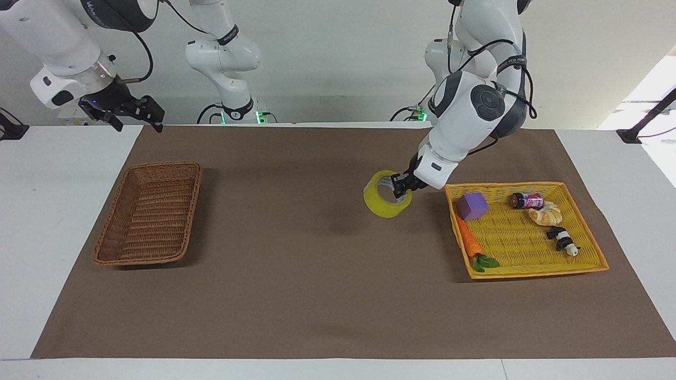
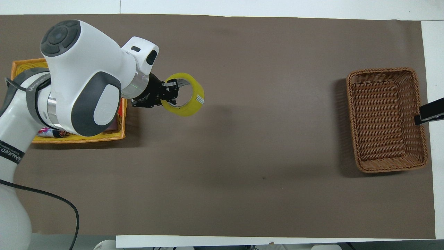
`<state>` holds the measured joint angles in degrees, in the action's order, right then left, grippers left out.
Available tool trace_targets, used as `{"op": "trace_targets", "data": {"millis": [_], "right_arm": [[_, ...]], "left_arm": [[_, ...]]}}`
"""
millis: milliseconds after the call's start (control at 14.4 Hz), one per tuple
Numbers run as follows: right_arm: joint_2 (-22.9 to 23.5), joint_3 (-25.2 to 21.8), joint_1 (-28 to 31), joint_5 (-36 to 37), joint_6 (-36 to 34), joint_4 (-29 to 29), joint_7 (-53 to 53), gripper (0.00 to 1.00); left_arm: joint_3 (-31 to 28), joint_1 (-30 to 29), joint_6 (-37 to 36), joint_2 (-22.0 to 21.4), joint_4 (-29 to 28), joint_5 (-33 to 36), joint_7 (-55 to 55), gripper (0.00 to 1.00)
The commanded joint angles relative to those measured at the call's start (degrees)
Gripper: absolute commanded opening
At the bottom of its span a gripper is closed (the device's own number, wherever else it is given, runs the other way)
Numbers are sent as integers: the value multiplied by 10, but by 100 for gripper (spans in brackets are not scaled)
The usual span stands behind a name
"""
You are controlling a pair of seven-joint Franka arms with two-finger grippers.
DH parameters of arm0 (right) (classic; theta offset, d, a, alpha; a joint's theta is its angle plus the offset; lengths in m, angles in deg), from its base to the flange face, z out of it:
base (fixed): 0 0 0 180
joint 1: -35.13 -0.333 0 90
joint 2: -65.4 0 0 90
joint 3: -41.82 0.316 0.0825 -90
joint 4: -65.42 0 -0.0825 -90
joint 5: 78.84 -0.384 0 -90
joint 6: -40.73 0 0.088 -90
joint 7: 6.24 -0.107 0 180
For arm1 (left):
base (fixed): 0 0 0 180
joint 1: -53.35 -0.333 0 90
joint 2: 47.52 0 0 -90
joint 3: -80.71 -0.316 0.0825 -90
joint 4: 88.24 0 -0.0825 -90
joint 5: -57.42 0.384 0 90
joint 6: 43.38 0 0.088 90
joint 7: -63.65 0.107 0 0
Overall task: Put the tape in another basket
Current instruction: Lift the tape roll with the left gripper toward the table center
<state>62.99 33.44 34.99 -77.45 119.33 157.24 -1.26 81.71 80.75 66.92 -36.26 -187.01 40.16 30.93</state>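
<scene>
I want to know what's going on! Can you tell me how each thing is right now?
tape: held in the air over the brown mat
left gripper: shut on the tape's rim
right gripper: waits up by the wicker basket's end
wicker basket: empty
yellow basket: holds toys
can: lying down
carrot: lying flat

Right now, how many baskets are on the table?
2. The brown wicker basket lies at the right arm's end of the table. The yellow tray-basket lies at the left arm's end, with toys in it. No others show.
</scene>
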Motion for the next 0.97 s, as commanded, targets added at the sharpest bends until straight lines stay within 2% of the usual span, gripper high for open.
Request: {"op": "trace_targets", "data": {"millis": [0, 208, 486, 902], "right_arm": [[-14, 4, 3, 2, 5, 16, 8, 100], [-14, 4, 3, 2, 5, 16, 8, 100], [-14, 4, 3, 2, 5, 16, 8, 100], [-14, 4, 7, 2, 8, 17, 19, 100]], "left_arm": [[-9, 20, 14, -21, -23, -10, -7, 1], [-9, 37, 18, -26, -33, -10, -18, 1], [-9, 82, 63, -37, -62, -10, -33, 1], [-9, 83, 62, -37, -61, -10, -34, 1]]}}
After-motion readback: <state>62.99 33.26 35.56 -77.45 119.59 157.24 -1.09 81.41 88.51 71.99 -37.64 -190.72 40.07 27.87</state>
